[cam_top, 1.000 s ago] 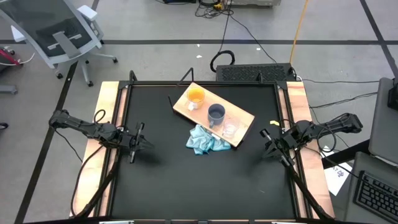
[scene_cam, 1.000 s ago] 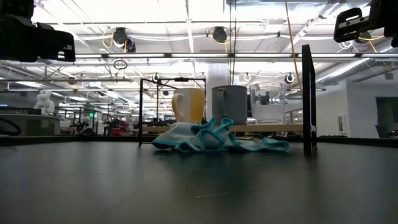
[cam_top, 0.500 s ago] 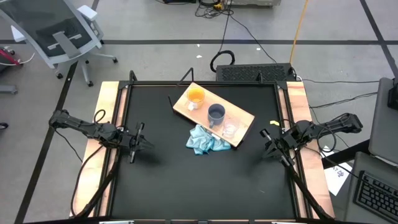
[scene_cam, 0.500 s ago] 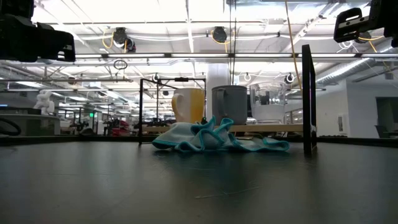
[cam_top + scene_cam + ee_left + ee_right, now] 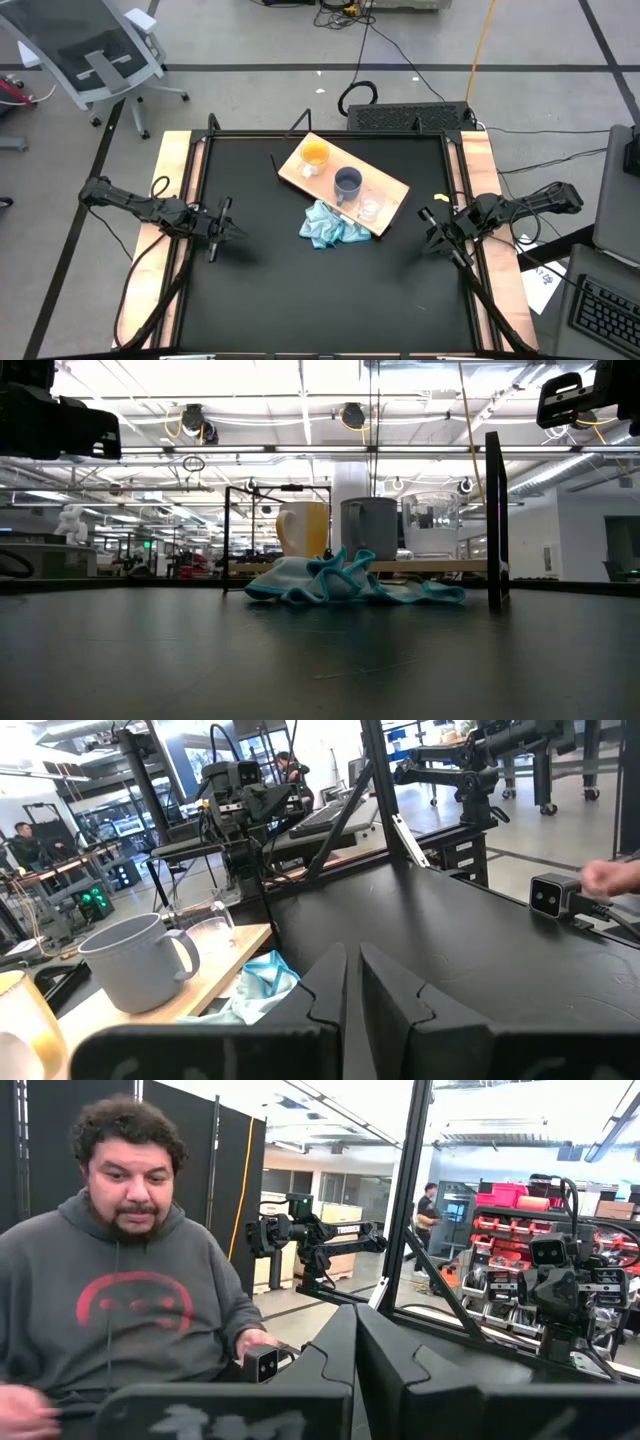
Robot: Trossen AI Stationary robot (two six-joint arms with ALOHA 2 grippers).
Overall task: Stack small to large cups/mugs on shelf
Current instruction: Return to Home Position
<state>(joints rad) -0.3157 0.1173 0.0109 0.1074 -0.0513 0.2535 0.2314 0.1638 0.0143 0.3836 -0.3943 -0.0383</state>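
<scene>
Nothing has moved; orange white-handled mug, grey-blue mug and clear cup stand on flat light-wood shelf; left gripper at nine o'clock, right gripper at three, both closed, empty.

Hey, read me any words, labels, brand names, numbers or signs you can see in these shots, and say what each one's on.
No text can be read for certain in any view.
Distant robot arm, right wrist view: pale lettering, too small to read.
Person's hoodie: a red round emblem, no words.
Orange mug, grey-blue mug, clear cup: no labels visible.
</scene>
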